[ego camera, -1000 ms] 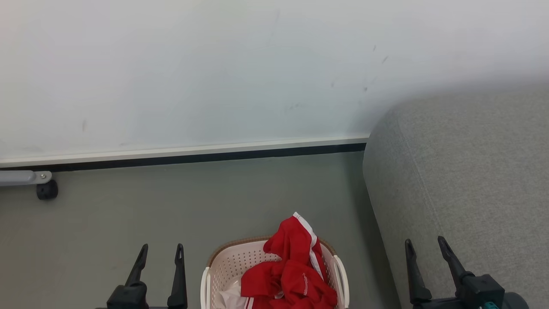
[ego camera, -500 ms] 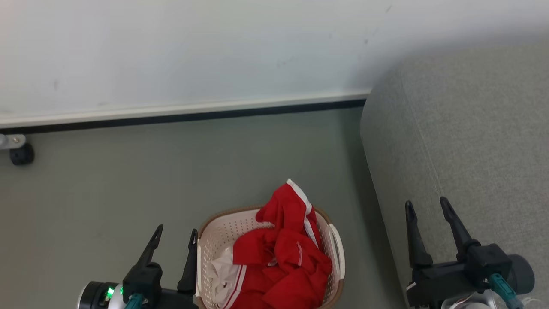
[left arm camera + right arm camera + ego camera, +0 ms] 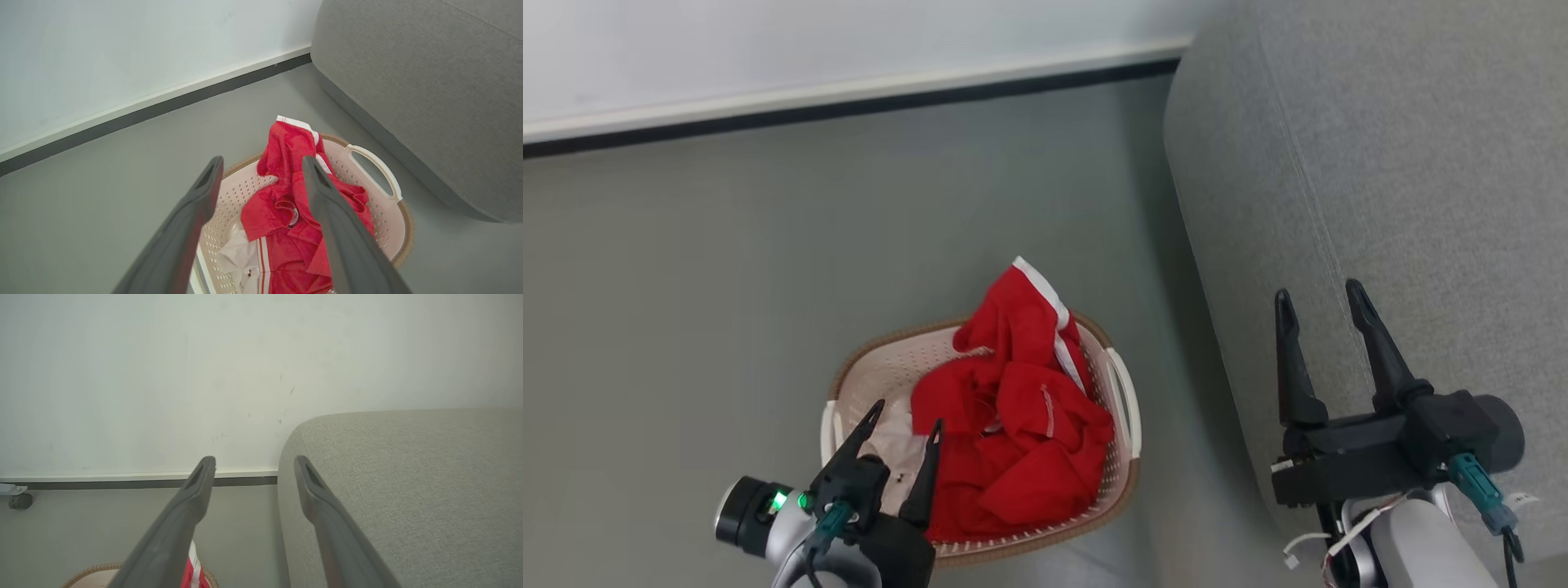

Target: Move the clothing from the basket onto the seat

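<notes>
Since one second ago the head camera has tipped downward, so less of the wall (image 3: 768, 41) and more of the floor (image 3: 727, 245) is seen. Apart from this, the left tool (image 3: 907, 415) has come from the floor at the side of the basket (image 3: 890, 367) to a place over the basket's left part. Its two dark fingers (image 3: 866, 425) stand apart and nothing is clamped between them. In the left wrist view they frame the clothing (image 3: 1013, 425) from above, but I cannot tell if a fingertip touches the cloth. The clothing is a crumpled bright red heap with white stripes, and it lies inside the basket, mostly in the right half. One fold with white trim rises over the far rim. A white cloth (image 3: 890, 445) lies low in the left part of the basket, just beside the red heap and partly behind the left tool. The basket stands on the grey floor, near the rounded front edge of the seat (image 3: 1421, 163) but apart from it. Its right handle (image 3: 1125, 400) faces the seat. The right tool (image 3: 1318, 290) hangs over the edge of the seat, near the stitched seam. Its fingers are also apart and hold nothing. A dark skirting strip (image 3: 849, 110) runs along the foot of the wall behind the basket.
</notes>
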### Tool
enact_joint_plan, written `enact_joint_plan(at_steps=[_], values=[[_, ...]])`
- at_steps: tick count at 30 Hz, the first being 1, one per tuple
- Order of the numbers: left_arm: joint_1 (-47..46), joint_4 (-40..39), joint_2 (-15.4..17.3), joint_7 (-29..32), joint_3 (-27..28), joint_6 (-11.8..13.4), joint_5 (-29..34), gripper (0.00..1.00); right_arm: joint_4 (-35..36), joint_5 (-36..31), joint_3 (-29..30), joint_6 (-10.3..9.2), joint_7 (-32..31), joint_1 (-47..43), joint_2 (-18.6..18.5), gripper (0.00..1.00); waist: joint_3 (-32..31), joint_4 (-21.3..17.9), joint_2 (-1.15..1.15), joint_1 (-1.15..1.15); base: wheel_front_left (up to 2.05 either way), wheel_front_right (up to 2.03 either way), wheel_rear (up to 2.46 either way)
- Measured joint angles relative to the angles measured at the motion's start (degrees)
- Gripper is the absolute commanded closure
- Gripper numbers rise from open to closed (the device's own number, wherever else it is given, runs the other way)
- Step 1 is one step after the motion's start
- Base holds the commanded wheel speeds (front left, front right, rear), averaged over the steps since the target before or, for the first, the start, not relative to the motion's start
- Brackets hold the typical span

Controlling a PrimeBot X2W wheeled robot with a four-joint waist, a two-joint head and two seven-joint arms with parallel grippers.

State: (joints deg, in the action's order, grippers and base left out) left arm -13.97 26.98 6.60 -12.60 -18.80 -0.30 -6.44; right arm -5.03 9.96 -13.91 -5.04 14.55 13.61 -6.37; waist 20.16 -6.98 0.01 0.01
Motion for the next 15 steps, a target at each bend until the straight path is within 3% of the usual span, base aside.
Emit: enact_joint_plan(at_steps=[15], values=[[-10.1,7.1,-1.3,2.4,-4.2,-2.2,3.3,0.0,2.3,-0.1,-1.4,0.09,0.2,7.0,1.7,0.0,12.7,-6.0,0.0,0.0,0.0,0.0,0.0]])
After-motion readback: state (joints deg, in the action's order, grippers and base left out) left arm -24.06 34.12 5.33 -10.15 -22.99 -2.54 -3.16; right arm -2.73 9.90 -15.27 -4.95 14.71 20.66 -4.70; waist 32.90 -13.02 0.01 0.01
